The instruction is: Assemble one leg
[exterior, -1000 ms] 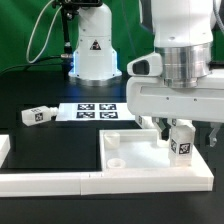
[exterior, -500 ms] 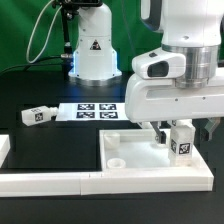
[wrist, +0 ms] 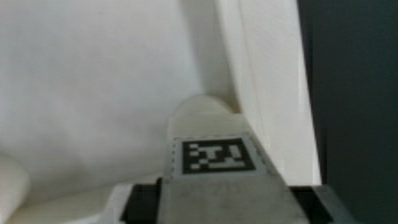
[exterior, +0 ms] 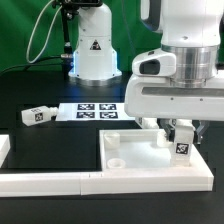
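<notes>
My gripper [exterior: 182, 137] hangs over the exterior view's right part of the big flat white panel [exterior: 135, 160] and is shut on a leg [exterior: 183, 146], a small white peg with a black-and-white tag. The leg stands upright with its lower end on or just above the panel, close to the raised rim. In the wrist view the leg [wrist: 217, 150] fills the middle between my two dark fingers [wrist: 146, 203], its far end against the panel's rim [wrist: 267, 70]. Another leg [exterior: 33, 116] lies on the black table at the exterior view's left.
The marker board [exterior: 92, 110] lies on the table behind the panel. A long white border bar [exterior: 60, 182] runs along the front. The robot's base [exterior: 93, 50] stands at the back. A round socket [exterior: 113, 160] shows in the panel's near corner.
My gripper has turned a little with the leg. The leg sits about as high as before against the panel.
</notes>
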`<state>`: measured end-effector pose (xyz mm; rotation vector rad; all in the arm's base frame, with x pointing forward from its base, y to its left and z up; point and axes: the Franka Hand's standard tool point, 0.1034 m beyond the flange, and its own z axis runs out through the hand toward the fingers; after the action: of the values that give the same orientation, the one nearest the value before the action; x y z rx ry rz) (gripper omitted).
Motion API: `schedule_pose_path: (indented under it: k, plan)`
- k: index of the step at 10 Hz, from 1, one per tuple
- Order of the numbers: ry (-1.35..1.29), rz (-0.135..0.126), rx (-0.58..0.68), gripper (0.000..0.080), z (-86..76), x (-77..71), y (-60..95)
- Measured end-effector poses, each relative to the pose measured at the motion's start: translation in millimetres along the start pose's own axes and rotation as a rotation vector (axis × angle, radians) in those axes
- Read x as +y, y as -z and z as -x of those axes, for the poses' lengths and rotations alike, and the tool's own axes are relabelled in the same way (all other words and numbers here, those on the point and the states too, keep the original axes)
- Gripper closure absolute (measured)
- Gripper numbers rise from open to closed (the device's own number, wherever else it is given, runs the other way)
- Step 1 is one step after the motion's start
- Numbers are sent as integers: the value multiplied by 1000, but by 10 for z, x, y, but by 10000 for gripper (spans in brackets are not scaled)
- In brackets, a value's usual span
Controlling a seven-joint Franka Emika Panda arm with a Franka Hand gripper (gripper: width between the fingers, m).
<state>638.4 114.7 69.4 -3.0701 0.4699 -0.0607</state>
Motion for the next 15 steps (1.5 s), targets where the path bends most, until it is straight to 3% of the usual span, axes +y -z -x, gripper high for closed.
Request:
schedule_pose_path:
  k: [4, 6, 7, 12, 15]
  plan:
    - [-425, 3, 7, 514, 3, -11, -2]
    - [-801, -18, -5, 514, 0, -23, -2]
    - [-941, -43, -21, 514, -9, -17, -8]
    - [-1259, -58, -42, 512, -29, 1, -8]
    - [-1597, -94, -110, 512, -66, 60, -3]
